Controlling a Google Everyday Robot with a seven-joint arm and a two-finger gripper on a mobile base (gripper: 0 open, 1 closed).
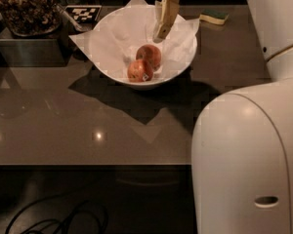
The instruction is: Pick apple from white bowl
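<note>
The white bowl point(185, 57) stands on the dark counter at upper middle, lined with white paper whose corners poke past the rim. Two apples lie in it, touching. The apple point(149, 55), red-orange with a yellowish blush and no sticker, is the farther one. A red apple with a small white sticker point(139, 71) lies in front of it. My gripper point(162, 29) hangs over the bowl's far side, above and just right of the apple, not touching it and holding nothing.
A clear container point(27, 21) heaped with brown snacks stands at the upper left. A black-and-white tag point(83, 13) lies to the left of the bowl's far side. A yellow-green sponge point(214, 17) lies at the upper right. My white body point(244, 155) fills the right side.
</note>
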